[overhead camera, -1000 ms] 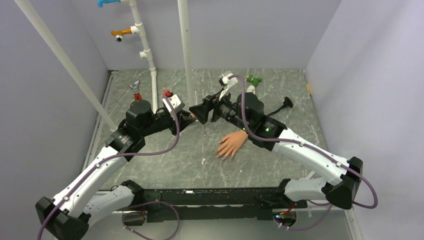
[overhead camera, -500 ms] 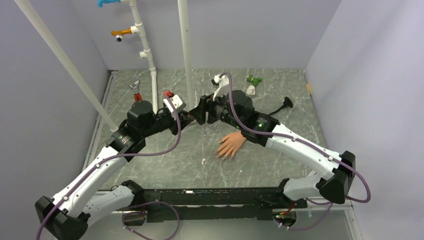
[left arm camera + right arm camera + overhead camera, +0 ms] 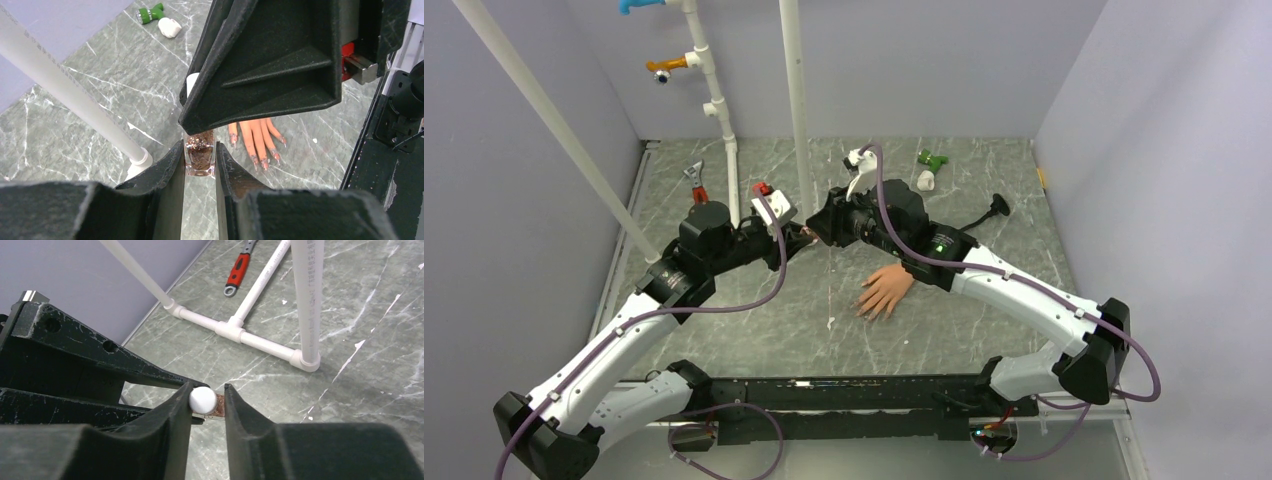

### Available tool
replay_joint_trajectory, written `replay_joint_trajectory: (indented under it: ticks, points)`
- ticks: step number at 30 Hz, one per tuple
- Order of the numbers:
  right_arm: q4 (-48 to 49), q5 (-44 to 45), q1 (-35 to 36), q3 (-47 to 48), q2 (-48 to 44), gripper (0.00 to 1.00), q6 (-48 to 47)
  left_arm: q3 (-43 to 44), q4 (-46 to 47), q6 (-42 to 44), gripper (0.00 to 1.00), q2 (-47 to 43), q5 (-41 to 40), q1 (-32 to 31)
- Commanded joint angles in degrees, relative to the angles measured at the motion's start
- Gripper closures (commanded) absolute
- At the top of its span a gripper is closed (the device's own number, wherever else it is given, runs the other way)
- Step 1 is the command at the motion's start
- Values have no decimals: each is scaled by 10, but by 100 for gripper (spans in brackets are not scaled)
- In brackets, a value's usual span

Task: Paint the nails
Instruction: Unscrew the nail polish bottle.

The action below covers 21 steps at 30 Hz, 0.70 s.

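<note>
"Where are the nails (image 3: 263,162)?"
"On the mannequin hand (image 3: 886,290), mid-table (image 3: 824,330). The top is grey and veined, the walls (image 3: 904,60) lilac."
"Grippers?"
"The left gripper (image 3: 199,150) is clamped on the polish bottle (image 3: 200,159). The right gripper (image 3: 205,390) straddles the white cap (image 3: 202,399), but I can't tell whether it grips."

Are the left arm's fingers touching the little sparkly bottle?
Touching. The left wrist view shows the bottle pinched between the left fingers, both pressed flat against its glass sides with no gap.

Bottle (image 3: 200,157) behind, left of mannequin hand (image 3: 886,290)

Bright, even light; soft shadows
</note>
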Motion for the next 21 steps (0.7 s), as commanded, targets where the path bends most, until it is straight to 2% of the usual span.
replay_joint_trajectory:
  ticks: [1, 5, 11, 15, 21]
  points:
    - [31, 5, 2, 13, -4, 74, 2, 28, 14, 10, 100, -4, -4, -3]
    - [43, -3, 2, 0, -11, 84, -2, 28, 15, 8, 100, -5, -3, -2]
    - [63, -17, 3, -26, -26, 91, -14, 24, 25, 1, 100, -11, 10, -2]
    - [84, -33, 3, -52, -44, 92, -37, 24, 24, 6, 100, -14, 28, -2]
    - [91, -60, 3, -85, -80, 93, -86, 23, 20, 24, 100, -18, 97, -1]
